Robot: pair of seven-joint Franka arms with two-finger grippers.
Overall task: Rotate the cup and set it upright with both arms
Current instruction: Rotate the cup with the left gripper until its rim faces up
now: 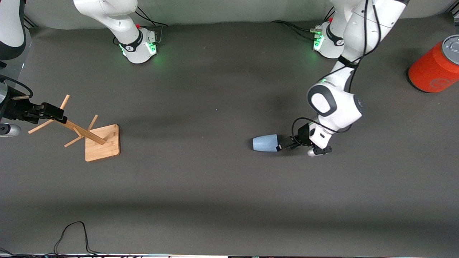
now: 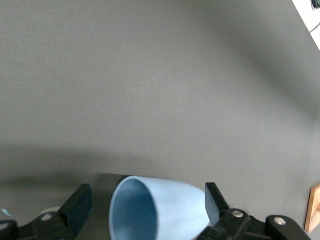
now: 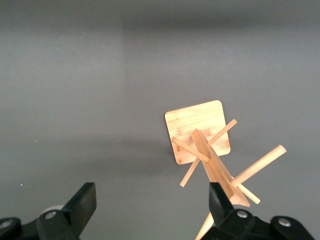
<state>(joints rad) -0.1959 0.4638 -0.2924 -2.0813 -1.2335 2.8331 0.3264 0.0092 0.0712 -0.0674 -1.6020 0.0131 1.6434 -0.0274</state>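
Between the left gripper's (image 2: pixel 145 205) spread fingers (image 2: pixel 77 206), the cup (image 2: pixel 155 210) lies on its side, ungripped.

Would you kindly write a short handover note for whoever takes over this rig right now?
Left end effector: open, low at the table, fingers either side of the cup's mouth end, no grip seen.
Right end effector: open, waiting above the wooden rack at the right arm's end of the table.
Cup: lying on its side.
Done: left arm has reached the cup.
Left: grasp, rotate and stand it upright.
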